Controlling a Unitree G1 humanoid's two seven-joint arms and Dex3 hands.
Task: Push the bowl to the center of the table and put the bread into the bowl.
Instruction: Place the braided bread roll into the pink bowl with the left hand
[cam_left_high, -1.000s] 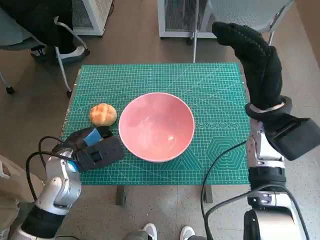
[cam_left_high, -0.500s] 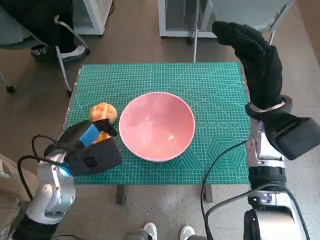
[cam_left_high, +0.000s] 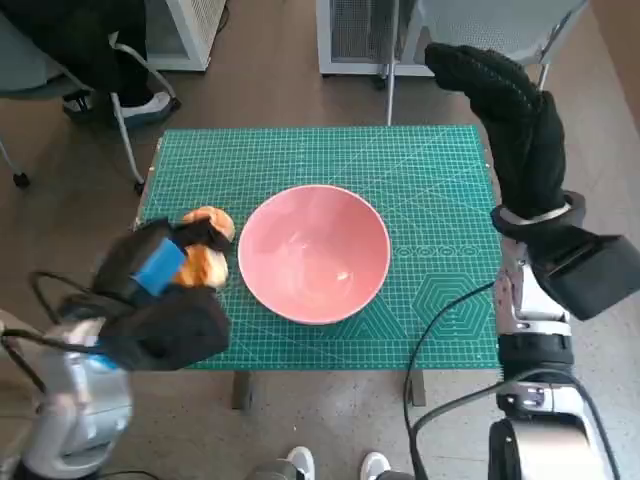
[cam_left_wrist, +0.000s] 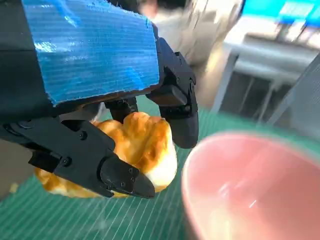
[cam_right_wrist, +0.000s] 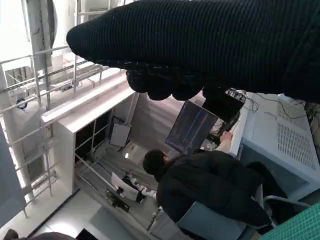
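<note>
Left hand: the left hand (cam_left_high: 165, 262) gripped the bread (cam_left_high: 205, 262), black fingers (cam_left_wrist: 176, 116) closed over the top and side of the bun; the left wrist view showed it clamped between the fingers, the blue tape (cam_left_high: 158, 268) on the hand's back facing up.

Bread: golden-brown bun, partly hidden under the hand in the head view; it was held near the left edge of the mat, just beside the bowl's left rim. It was raised off the mat.

Bowl: the pink bowl (cam_left_high: 313, 252) stood upright about the middle of the green cutting mat (cam_left_high: 430, 180), nothing inside it. In the left wrist view its rim (cam_left_wrist: 250, 185) was close by the held bread.

Right hand: the right hand (cam_left_high: 510, 120) in the black knitted glove was raised above the right edge of the table, past the far right corner of the mat, touching nothing. Fingers lay extended and together; nothing showed in them. The right wrist view gave the glove as a dark band.

Surroundings: a seated person (cam_right_wrist: 210, 192) in dark clothing showed in the right wrist view. Chair legs (cam_left_high: 125, 140) stood on the floor beyond the far left corner of the table.
</note>
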